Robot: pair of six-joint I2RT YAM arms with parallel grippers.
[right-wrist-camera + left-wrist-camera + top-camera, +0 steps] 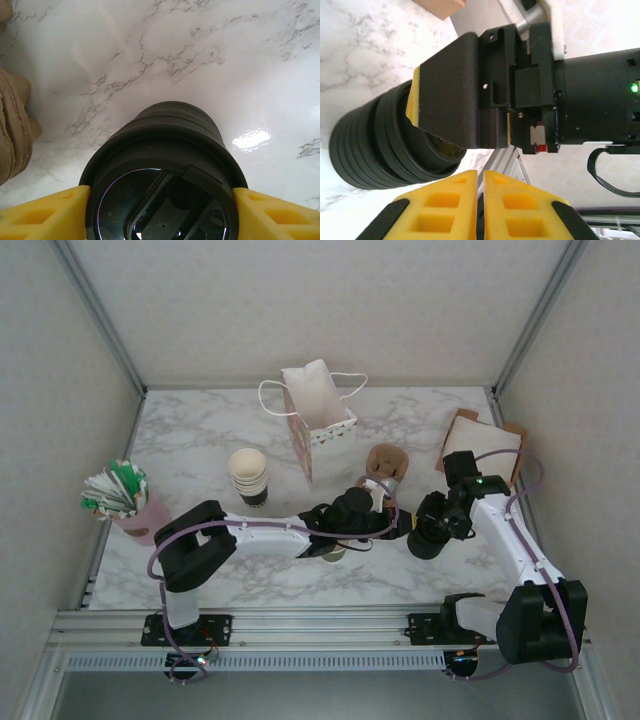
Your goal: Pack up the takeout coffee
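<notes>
**A:** Where is the takeout coffee cup (333, 553)?

**B:** Near the middle of the desk (200, 440), tucked under the left arm's wrist on its near side. Only a sliver shows from above, so I cannot tell whether it wears a lid

**A:** And the left tool (480, 200)?

**B:** Its yellow fingers (445, 205) stand almost together, with just a thin dark slit between them. I see nothing caught in there. It points at the right tool from close by

**A:** What about the right tool (160, 210)?

**B:** It grips the stack of black lids (165, 130), with a yellow pad pressed against each side. The stack is right of the cup and just beside the left tool. I cannot tell whether it rests on the marble or hangs just above it

**A:** Anything else out there?

**B:** A white paper bag (318, 415) with cord handles stands at the far middle, open at the top. Left of it and nearer is a stack of cream cups (248, 477). A pink cup (130, 515) stuffed with green and white packets sits at the left edge. A brown lump (387, 460) lies just on the far side of the left tool. I cannot make out what it is. A pale flat pack (482, 443) rests at the far right
</notes>
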